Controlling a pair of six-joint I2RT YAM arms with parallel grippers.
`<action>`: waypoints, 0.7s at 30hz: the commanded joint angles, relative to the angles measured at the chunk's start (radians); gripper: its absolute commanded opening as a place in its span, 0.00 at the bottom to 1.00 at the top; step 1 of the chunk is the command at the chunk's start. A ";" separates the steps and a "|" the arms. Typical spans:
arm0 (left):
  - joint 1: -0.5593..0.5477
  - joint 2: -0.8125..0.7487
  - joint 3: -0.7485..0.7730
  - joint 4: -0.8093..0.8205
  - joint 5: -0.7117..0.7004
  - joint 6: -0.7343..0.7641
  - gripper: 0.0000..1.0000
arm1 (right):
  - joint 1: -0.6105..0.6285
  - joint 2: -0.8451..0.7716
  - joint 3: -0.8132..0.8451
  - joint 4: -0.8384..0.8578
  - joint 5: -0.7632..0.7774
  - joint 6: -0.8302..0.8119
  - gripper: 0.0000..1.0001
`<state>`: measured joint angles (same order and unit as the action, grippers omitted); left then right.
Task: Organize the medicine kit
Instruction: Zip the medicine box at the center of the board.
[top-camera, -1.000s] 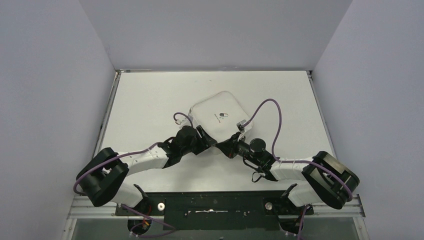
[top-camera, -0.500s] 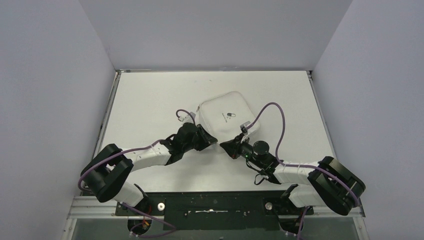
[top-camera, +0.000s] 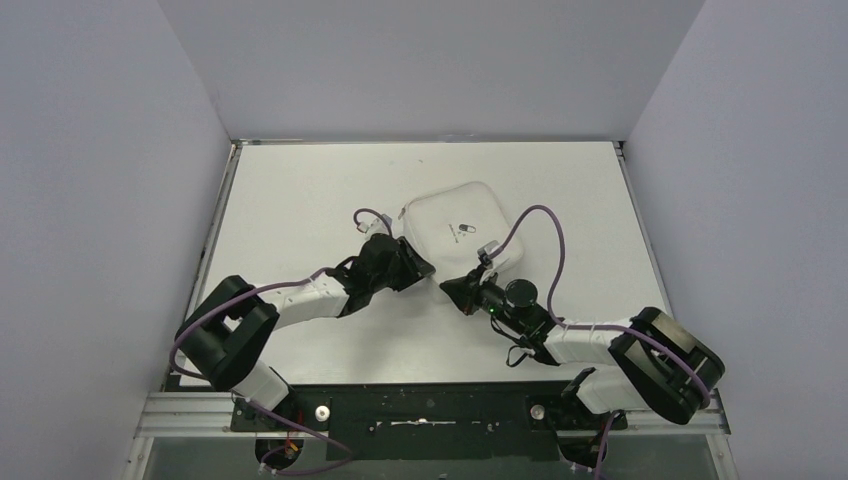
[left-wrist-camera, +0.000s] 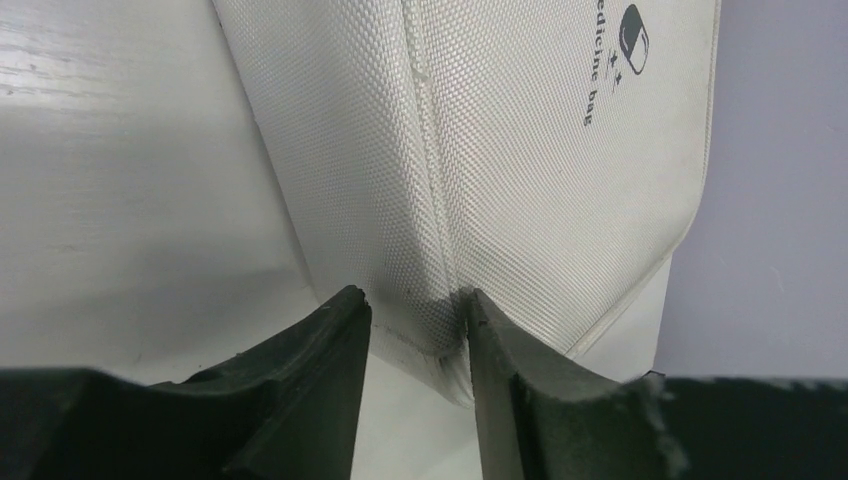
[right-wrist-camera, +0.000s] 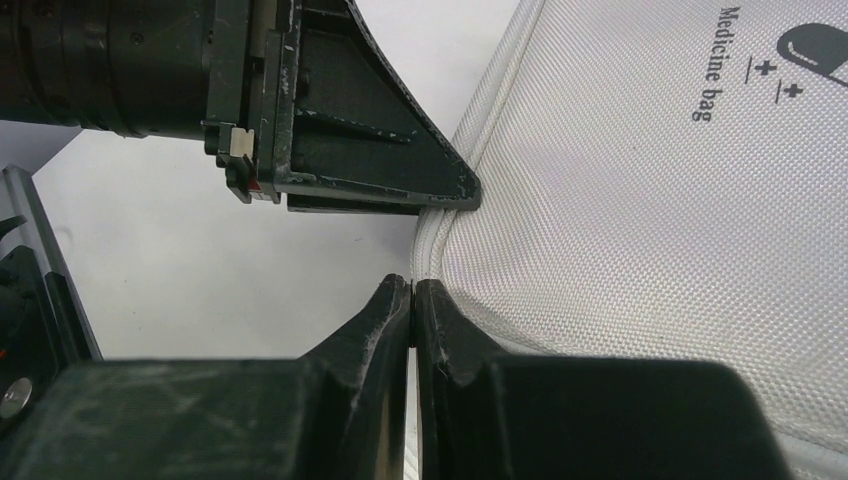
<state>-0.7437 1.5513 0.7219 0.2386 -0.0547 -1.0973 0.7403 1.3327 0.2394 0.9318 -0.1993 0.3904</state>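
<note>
Medicine kit (top-camera: 455, 228) lying closed near the middle of the table (top-camera: 300, 190), pill logo up; its near-left corner sitting between the parted jaws of the left gripper (left-wrist-camera: 415, 305), both close against the fabric; cannot tell whether pinching or merely astride. Right gripper (right-wrist-camera: 412, 285) pressed together, empty, tips right at the piping of the kit's near edge, just beside the left one.

Pale white square kit (top-camera: 455, 225), rounded corners, woven texture. Lid shut, pill logo up. Flat on table (top-camera: 300, 190), slightly askew.
</note>
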 joint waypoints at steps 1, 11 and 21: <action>-0.010 0.059 0.037 0.008 -0.005 -0.021 0.31 | -0.004 0.052 0.010 -0.072 0.010 -0.058 0.00; 0.135 0.091 0.092 0.004 0.004 0.082 0.00 | -0.069 0.155 0.315 -0.285 -0.155 -0.302 0.00; 0.290 0.072 0.107 0.036 0.030 0.239 0.00 | -0.016 0.281 0.459 -0.428 -0.266 -0.570 0.00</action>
<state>-0.5114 1.6329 0.8059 0.2733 0.0463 -0.9539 0.7101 1.6234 0.6975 0.6312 -0.4427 0.0181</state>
